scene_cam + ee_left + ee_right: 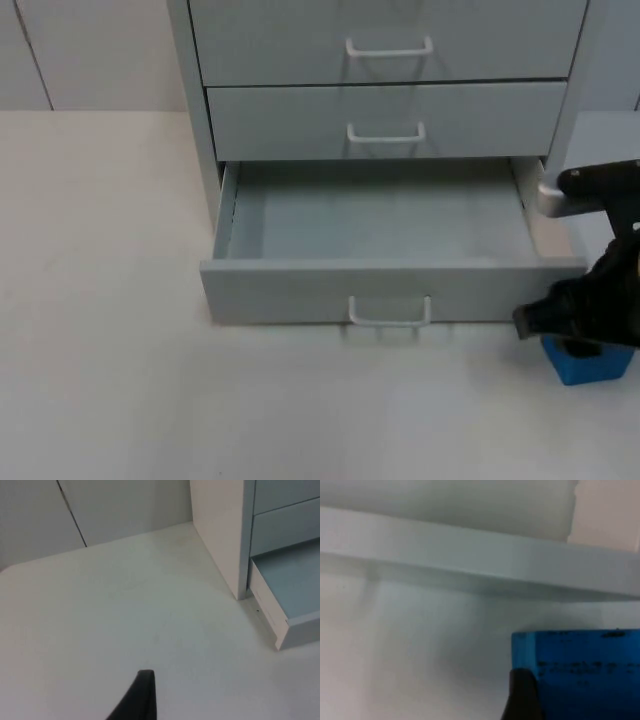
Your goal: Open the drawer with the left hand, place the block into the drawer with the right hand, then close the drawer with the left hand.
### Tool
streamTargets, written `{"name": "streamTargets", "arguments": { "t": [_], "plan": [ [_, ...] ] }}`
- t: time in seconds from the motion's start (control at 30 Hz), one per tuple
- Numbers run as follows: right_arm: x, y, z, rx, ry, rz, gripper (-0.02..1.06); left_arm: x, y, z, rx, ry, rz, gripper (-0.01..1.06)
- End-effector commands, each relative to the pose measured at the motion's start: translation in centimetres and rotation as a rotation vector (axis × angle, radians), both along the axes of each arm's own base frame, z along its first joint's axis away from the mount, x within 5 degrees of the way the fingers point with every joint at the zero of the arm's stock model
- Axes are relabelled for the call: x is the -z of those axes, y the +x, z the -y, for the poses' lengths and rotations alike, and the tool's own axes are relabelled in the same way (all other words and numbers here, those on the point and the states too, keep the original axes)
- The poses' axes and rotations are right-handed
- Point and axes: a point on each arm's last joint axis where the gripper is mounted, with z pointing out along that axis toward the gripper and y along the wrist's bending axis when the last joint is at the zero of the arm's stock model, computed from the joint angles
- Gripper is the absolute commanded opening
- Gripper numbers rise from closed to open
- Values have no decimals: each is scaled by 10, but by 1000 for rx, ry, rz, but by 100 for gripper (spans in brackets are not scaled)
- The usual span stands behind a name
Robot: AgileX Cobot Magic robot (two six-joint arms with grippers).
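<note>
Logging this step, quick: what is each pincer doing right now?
Left pincer: waiting above the table, left of the open drawer; state cannot be told.
Right pincer: at the blue block; grip cannot be told.

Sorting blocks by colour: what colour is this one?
Blue: the block, clearest in the right wrist view, beside the right gripper.

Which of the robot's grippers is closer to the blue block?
Right. The right gripper is directly over the blue block, beside the open drawer. The left gripper waits over bare table beyond the cabinet's other side.
</note>
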Motion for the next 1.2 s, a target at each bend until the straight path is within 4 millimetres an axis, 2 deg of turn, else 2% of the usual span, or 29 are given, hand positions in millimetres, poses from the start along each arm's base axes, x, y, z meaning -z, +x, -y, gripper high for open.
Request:
{"name": "streamTargets", "arguments": {
  "t": [0.0,0.03,0.1,0.13,0.23,0.3,0.33,0.43,0.63,0.77,0.9,0.93,1.07,1.1,1.17],
  "plan": [
    [-7,0,0,5,-9,27,11,-1,0,1,8,-5,15,105],
    [-12,-2,-2,10,6,35,0,-1,0,1,8,-5,15,105],
    [-31,-12,-4,28,58,48,0,-1,0,1,9,-3,15,105],
    [-31,-12,-4,28,58,48,0,-1,0,1,9,-3,15,105],
    [-61,-39,-5,-8,90,58,0,-1,0,1,9,-3,15,105],
    [-86,-55,1,-18,54,75,0,-1,0,1,9,-3,15,105],
    [-86,-55,1,-18,54,75,0,-1,0,1,9,-3,15,105],
    [-120,-70,12,-37,45,162,0,-1,0,1,9,-3,15,105],
    [-134,-69,13,-54,43,202,0,-1,-1,1,10,-5,15,105],
    [-135,-56,3,-86,11,223,0,-1,0,1,10,-5,17,105],
    [-134,-27,-25,-123,30,232,0,-1,0,1,10,-5,17,105],
    [-134,-27,-25,-123,30,232,0,-1,0,1,10,-5,17,105],
    [-120,9,-60,-154,45,221,0,-1,0,1,11,-10,16,105],
    [-120,9,-60,-154,45,221,0,-1,0,1,11,-10,16,105],
    [-103,29,-80,-162,51,203,0,-1,0,1,11,-10,16,105]
  ]
}}
